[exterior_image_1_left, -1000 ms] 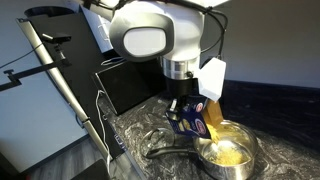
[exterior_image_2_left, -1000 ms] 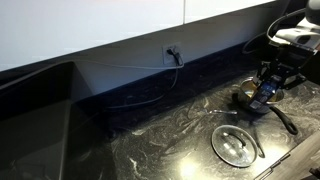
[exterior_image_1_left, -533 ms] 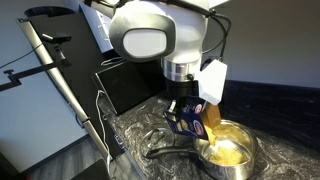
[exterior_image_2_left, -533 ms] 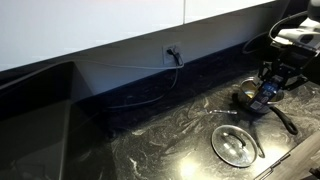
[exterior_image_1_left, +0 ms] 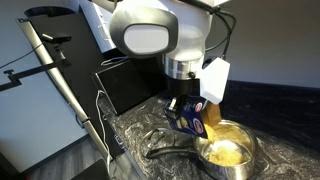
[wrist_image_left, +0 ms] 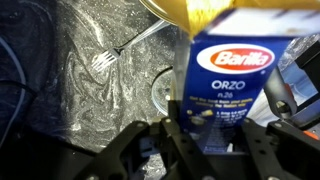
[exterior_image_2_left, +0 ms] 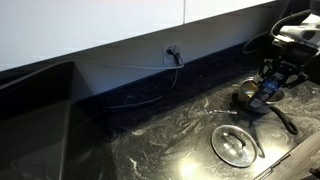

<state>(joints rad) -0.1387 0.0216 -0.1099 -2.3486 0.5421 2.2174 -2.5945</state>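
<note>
the barilla orzo box (wrist_image_left: 235, 75) is off the counter, clamped between the fingers of the gripper (wrist_image_left: 225, 115), one pressed to each broad face. the jaws are closed only as far as the box's thickness, and nothing else is in them. in an exterior view the box (exterior_image_1_left: 190, 120) hangs tilted under the wrist, its top end leaning toward 4 o'clock and over the saucepan (exterior_image_1_left: 252, 145). a yellow patch sits at that upper end; whether it is pasta falling or an open flap i cannot tell.

the saucepan already holds a pale yellow heap, so by my reading a good share of the orzo is in and the tipping is under way. how much is left in the box is hidden. the box has not been set down, and the pan stands uncovered.

the pan's dark handle (exterior_image_1_left: 165, 152) points to 9 o'clock across the black marbled counter (exterior_image_2_left: 150, 140). in the wrist view a fork (wrist_image_left: 120, 52) lies on the counter at about 10 o'clock from the box, apart from it. a glass lid (exterior_image_2_left: 237, 145) lies flat on the counter at 7 o'clock from the gripper (exterior_image_2_left: 268, 85), well apart from the pan.
</note>
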